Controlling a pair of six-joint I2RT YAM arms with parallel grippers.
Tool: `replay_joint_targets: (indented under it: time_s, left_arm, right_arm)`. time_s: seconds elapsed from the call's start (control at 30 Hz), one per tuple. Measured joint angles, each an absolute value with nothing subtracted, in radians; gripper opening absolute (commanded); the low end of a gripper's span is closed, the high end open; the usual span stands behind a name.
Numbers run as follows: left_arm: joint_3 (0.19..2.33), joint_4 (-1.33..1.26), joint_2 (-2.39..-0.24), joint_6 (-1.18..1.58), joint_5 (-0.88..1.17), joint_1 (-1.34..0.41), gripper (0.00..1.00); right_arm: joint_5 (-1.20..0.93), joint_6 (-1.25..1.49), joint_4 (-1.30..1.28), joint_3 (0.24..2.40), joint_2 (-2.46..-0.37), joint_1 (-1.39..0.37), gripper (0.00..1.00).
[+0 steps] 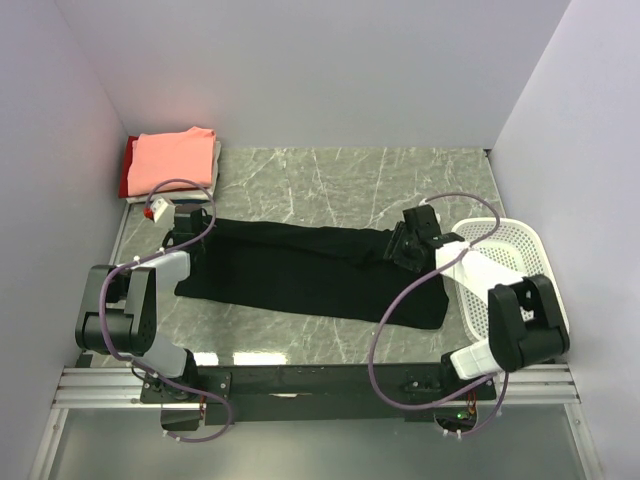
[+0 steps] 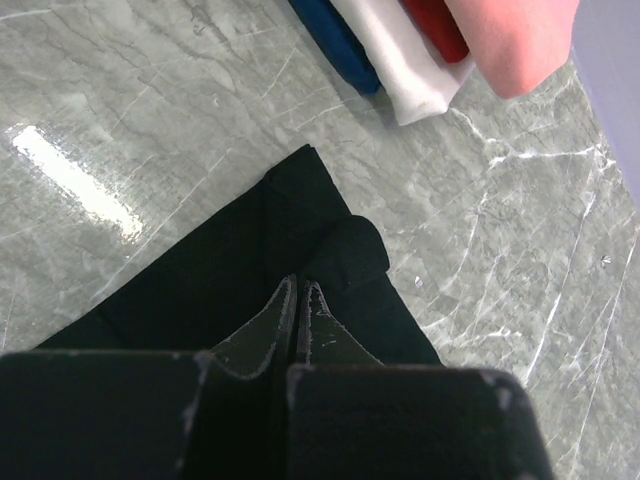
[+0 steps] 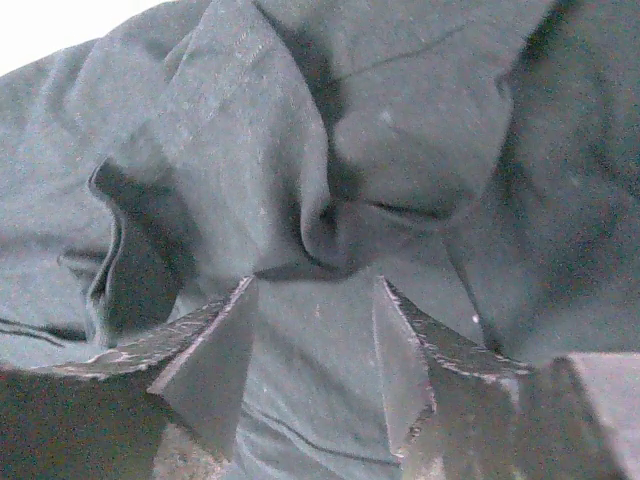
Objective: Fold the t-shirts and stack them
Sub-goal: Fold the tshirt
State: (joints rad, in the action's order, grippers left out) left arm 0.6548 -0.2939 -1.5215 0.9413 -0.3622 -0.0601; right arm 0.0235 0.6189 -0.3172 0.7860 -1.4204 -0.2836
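A large black t-shirt (image 1: 300, 272) lies spread across the middle of the table. My left gripper (image 1: 192, 228) sits at its left corner, jaws shut (image 2: 298, 285) with a small pucker of black cloth (image 2: 348, 252) bunched at their tips. Over the shirt's rumpled right part, my right gripper (image 1: 402, 248) stands open (image 3: 315, 285), its fingers astride crumpled black cloth (image 3: 330, 150) and gripping nothing. At the back left is a folded stack with a salmon-pink t-shirt (image 1: 175, 158) on top; the left wrist view shows its pink (image 2: 515, 40), red (image 2: 440, 22), white (image 2: 395, 55) and blue (image 2: 335, 40) layers.
A white mesh basket (image 1: 515, 250) stands at the right edge, close behind the right arm. Purple cables loop from both arms over the table's near half. Grey walls close in the left, back and right sides.
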Motion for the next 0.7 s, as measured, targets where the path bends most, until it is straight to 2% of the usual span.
replay_joint_targets:
  time_s: [0.13, 0.23, 0.27, 0.33, 0.5, 0.7]
  left_arm:
    - [0.655, -0.295, -1.523, 0.941, -0.358, -0.059, 0.01]
    - [0.655, -0.295, -1.523, 0.941, -0.356, -0.059, 0.01]
    - [0.655, -0.295, -1.523, 0.941, -0.356, -0.059, 0.01]
    - [0.655, -0.295, -1.523, 0.941, -0.356, -0.059, 0.01]
    - [0.652, -0.296, -1.523, 0.941, -0.356, -0.058, 0.01]
    - [0.643, -0.299, -1.523, 0.941, -0.356, -0.056, 0.01]
  right_arm:
    - [0.021, 0.619, -0.297, 0.819, -1.494, -0.284, 0.47]
    - [0.031, 0.614, -0.289, 0.835, -1.53, -0.284, 0.24]
    - [0.036, 0.611, -0.29, 0.84, -1.536, -0.284, 0.09]
    - [0.045, 0.607, -0.294, 0.847, -1.538, -0.284, 0.01]
    - [0.068, 0.604, -0.329, 0.853, -1.489, -0.284, 0.0]
    - [0.08, 0.6, -0.384, 0.843, -1.3, -0.284, 0.0]
